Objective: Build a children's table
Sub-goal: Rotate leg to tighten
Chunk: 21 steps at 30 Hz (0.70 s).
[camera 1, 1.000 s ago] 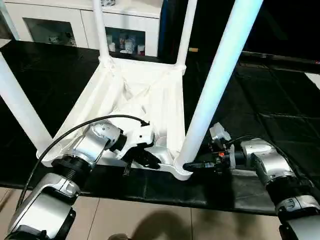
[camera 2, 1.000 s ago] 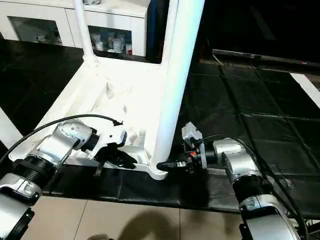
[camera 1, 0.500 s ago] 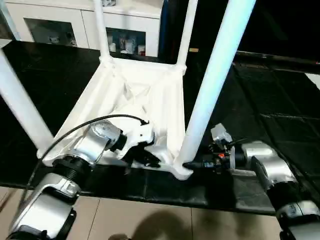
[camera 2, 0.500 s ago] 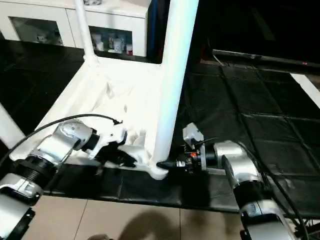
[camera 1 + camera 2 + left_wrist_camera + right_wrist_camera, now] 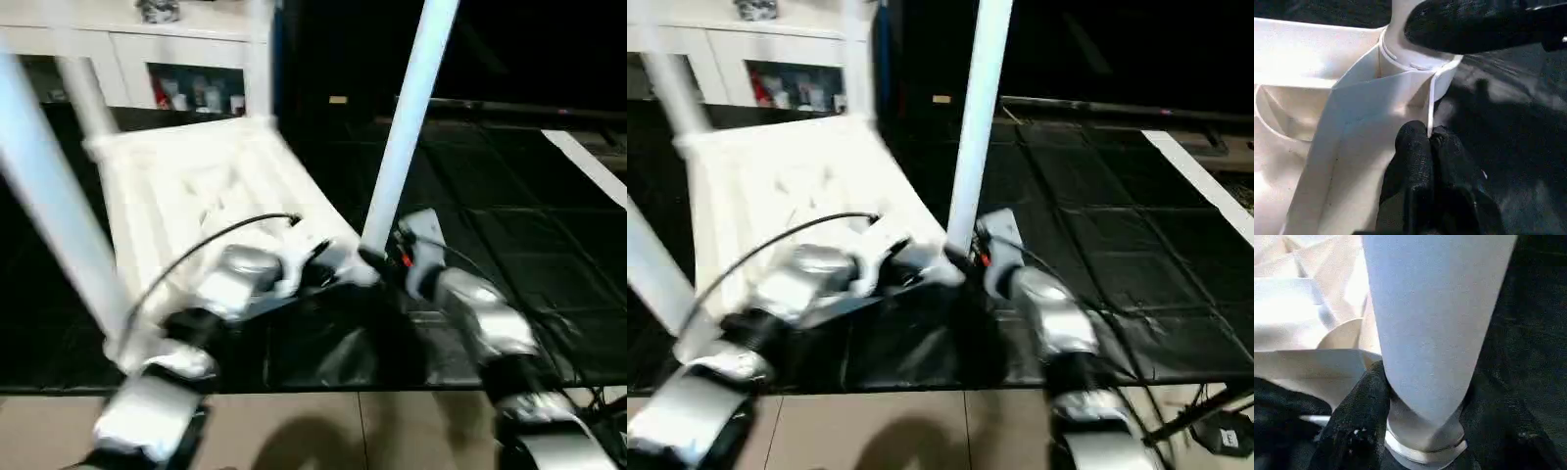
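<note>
Now right pincer (image 5: 1422, 431) round leg (image 5: 1430, 323), left pincer (image 5: 1427, 156) pinching rim (image 5: 1431, 105)

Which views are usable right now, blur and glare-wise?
Left eye view: motion-smeared, the forearms and the children's table lack crisp edges. Right eye view: same smear. Left wrist view: sharp on the left gripper, table plastic clear but for small patches of glare. Right wrist view: the leg looms soft, with blown-out white beside it.
</note>
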### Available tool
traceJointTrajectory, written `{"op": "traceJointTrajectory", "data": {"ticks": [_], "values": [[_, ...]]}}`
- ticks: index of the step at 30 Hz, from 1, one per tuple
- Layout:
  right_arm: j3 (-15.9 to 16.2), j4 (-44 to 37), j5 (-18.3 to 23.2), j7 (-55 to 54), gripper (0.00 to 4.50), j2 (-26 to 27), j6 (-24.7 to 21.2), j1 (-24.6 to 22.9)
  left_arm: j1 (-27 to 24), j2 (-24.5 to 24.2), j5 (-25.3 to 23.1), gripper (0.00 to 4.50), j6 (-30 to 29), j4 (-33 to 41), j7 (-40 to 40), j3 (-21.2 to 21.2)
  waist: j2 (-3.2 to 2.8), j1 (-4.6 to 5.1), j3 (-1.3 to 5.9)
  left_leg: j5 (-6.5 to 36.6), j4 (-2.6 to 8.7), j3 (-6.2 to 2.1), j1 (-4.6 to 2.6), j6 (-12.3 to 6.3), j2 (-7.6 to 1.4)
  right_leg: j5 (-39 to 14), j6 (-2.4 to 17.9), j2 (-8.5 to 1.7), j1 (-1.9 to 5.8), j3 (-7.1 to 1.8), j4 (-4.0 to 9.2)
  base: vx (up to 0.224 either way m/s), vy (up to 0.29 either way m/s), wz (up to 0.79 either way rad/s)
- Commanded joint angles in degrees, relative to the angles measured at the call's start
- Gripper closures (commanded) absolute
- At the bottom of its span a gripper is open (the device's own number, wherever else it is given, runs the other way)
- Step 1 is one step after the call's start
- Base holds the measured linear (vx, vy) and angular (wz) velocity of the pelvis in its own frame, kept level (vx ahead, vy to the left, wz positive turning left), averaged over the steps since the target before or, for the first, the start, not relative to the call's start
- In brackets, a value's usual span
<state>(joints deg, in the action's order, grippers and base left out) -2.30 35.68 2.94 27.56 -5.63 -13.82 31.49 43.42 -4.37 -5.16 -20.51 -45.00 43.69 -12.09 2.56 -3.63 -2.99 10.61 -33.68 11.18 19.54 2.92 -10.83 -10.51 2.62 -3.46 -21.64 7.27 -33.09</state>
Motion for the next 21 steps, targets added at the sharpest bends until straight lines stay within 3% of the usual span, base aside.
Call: {"op": "traceJointTrajectory", "data": {"ticks": [1,2,5,9,12,14,18,19,21], "values": [[5.31,0.17,-0.74,1.60,2.56,3.45,-1.89,-0.50,2.08,3.72,1.52,4.50,1.14,0.26,-0.92,-0.57,-0.19,-0.18,3.06,15.51,4.22,-2.38,-0.67,-1.62,-3.29,-26.64,3.96,-6.69,1.74,-3.69,5.99,0.000,0.000,0.00],[5.05,-0.36,-0.45,1.42,2.56,3.58,-1.40,-1.05,2.07,3.68,1.34,4.50,1.08,0.62,-0.75,-0.36,-0.06,-0.21,3.06,15.35,4.24,-2.29,-0.69,-1.80,-3.32,-25.50,4.51,-6.75,1.76,-3.89,5.80,0.000,0.000,0.00],[4.59,-1.76,0.19,1.97,1.89,3.41,-1.53,-2.16,1.60,2.49,0.48,4.50,2.22,1.38,0.67,-1.00,-0.07,-0.34,3.08,14.54,4.21,-2.10,-0.62,-2.12,-3.27,-24.38,5.24,-6.88,1.88,-4.14,5.61,0.000,0.000,0.00],[4.92,-3.01,0.25,2.67,1.53,2.64,-1.57,-3.06,0.97,0.79,0.18,4.50,3.79,1.41,3.31,-1.94,-0.16,-0.49,3.07,13.98,4.33,-2.08,-0.63,-2.25,-3.27,-24.78,4.83,-6.88,1.93,-4.21,5.66,0.000,0.000,0.00],[4.38,-3.24,1.44,9.24,1.32,-0.71,4.54,-4.46,-0.53,-3.39,0.27,4.50,5.05,3.37,9.60,-3.58,-0.25,-0.64,3.37,12.50,4.37,-2.13,-0.19,-2.24,-3.47,-20.59,5.88,-6.96,2.34,-4.39,4.96,0.000,0.000,0.00],[4.06,-3.50,2.41,12.24,1.09,-1.87,5.54,-4.84,-0.75,-4.47,0.22,4.50,5.40,3.75,11.04,-3.87,-0.22,-0.85,3.57,11.06,4.15,-1.84,-0.29,-3.01,-3.54,-16.57,7.26,-6.89,2.28,-4.56,4.44,0.000,0.000,0.00],[4.13,-4.70,4.87,24.29,0.85,-7.93,7.35,-5.79,-1.27,-8.04,0.12,4.50,7.24,4.21,16.51,-4.62,-0.25,-1.67,3.89,6.72,3.78,-1.50,0.23,-5.13,-3.46,-9.25,9.66,-6.57,2.72,-4.53,3.42,0.000,0.000,0.00],[4.17,-4.69,4.99,25.37,0.58,-8.56,7.47,-5.81,-1.33,-8.39,0.05,4.50,7.53,4.24,17.21,-4.82,-0.28,-1.80,3.86,6.44,3.79,-1.53,0.24,-5.45,-3.54,-8.48,9.94,-6.51,2.62,-4.50,3.30,0.000,0.000,0.00],[4.74,-4.49,5.07,28.96,0.46,-10.81,8.33,-5.85,-1.35,-9.74,-0.66,4.50,8.71,3.82,19.42,-5.88,-0.24,-1.94,3.77,6.84,3.84,-1.54,0.11,-5.34,-3.67,-9.21,10.15,-6.56,2.51,-4.42,3.37,0.000,0.000,0.00]]}}
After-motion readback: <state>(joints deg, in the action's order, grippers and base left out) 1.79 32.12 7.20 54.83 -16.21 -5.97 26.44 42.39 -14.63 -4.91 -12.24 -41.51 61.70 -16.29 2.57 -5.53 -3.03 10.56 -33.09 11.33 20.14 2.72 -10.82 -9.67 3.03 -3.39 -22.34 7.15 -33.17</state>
